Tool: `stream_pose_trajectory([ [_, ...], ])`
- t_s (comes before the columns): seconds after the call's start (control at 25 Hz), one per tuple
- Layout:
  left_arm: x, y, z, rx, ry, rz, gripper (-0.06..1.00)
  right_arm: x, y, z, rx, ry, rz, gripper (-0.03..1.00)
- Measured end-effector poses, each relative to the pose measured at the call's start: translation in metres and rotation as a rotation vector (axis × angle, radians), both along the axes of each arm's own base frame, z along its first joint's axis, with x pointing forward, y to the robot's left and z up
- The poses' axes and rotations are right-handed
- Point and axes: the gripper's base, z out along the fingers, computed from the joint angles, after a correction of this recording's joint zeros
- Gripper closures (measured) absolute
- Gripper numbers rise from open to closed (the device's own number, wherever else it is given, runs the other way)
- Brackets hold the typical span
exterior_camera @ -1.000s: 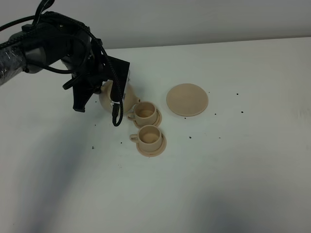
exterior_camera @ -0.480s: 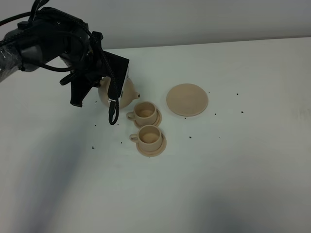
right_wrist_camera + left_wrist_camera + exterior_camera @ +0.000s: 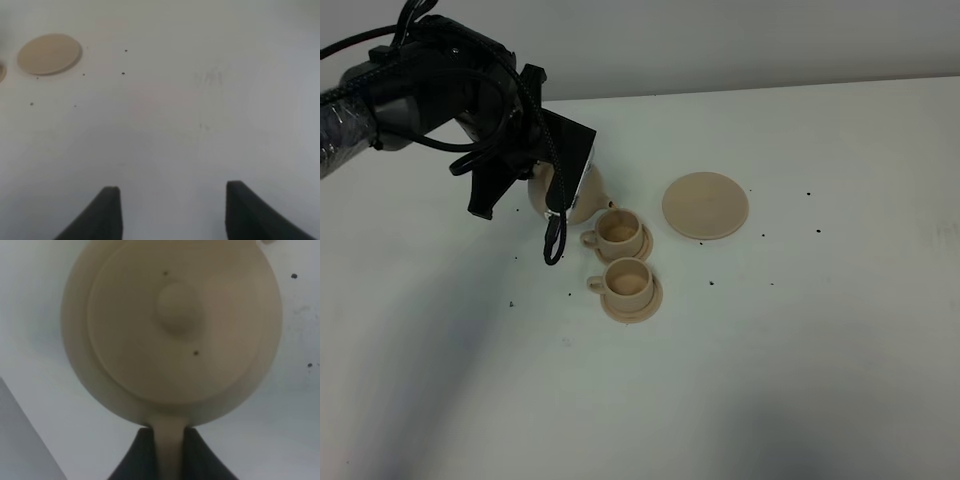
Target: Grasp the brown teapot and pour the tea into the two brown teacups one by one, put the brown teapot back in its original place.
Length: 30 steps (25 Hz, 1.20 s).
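Note:
The brown teapot (image 3: 584, 200) hangs tilted in my left gripper (image 3: 542, 183), which is shut on its loop handle. Its spout points right, close to the rim of the far teacup (image 3: 620, 231). In the left wrist view the teapot's lid and knob (image 3: 177, 310) fill the frame, and my left gripper (image 3: 169, 456) has its two dark fingers clamped on the handle. The near teacup (image 3: 629, 279) stands on its saucer just in front of the far one. The wide flat saucer (image 3: 705, 205) lies bare to the right. My right gripper (image 3: 170, 210) is open and empty over bare table.
The white table (image 3: 800, 330) carries a few small dark specks around the cups and the wide saucer. The wide saucer also shows in the right wrist view (image 3: 50, 53). A grey wall runs along the table's far edge.
My left gripper with the teapot has risen slightly and turned a little, with the spout still close to the far teacup. The cups and the wide saucer have not moved.

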Motion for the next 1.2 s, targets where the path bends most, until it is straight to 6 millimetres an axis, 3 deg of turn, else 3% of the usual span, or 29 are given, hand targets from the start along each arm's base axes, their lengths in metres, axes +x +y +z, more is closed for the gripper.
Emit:
stream_pose_trajectory([
  [1.2, 0.0003, -0.0083, -0.0003, 0.085, -0.037, -0.116, 0.79, 0.0, 0.0, 0.0, 0.0, 0.0, 0.0, 0.48],
])
